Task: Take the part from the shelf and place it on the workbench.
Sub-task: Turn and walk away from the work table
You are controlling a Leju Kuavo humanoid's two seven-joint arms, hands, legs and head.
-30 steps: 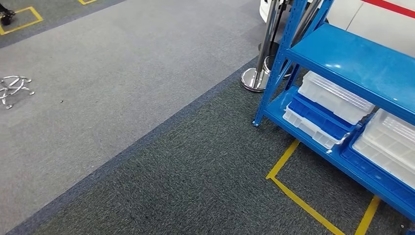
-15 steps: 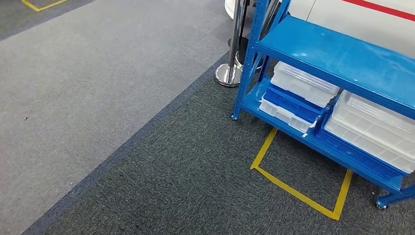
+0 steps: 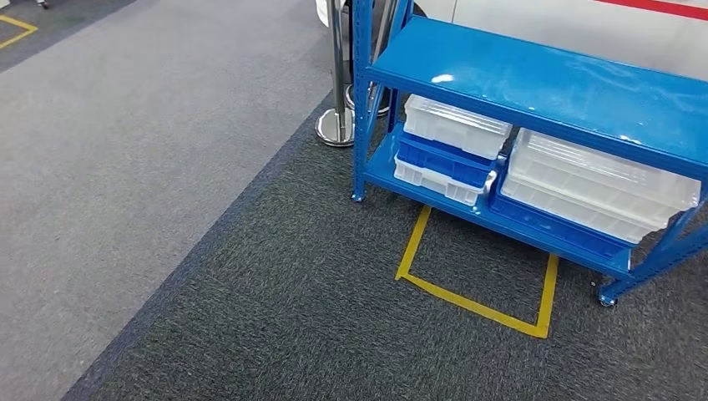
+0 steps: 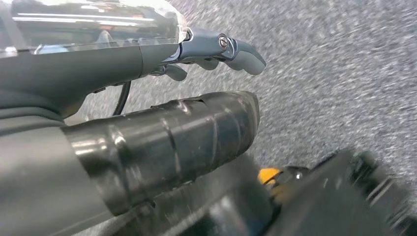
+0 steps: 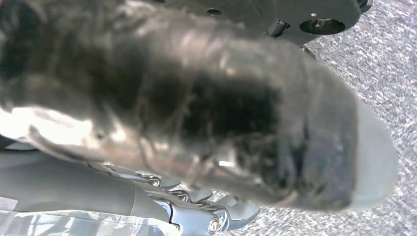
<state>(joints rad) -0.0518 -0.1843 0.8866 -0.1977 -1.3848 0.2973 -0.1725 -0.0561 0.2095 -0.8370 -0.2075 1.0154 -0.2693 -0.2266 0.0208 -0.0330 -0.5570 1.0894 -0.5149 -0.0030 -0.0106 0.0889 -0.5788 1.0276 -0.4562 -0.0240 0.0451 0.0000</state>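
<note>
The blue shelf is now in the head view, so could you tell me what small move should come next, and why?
Probably a further turn to the right on the spot, squaring up to the blue shelf. The shelf stands skewed and off to the right, and both the left hand and right hand hang empty over the carpet, away from the bins.
</note>
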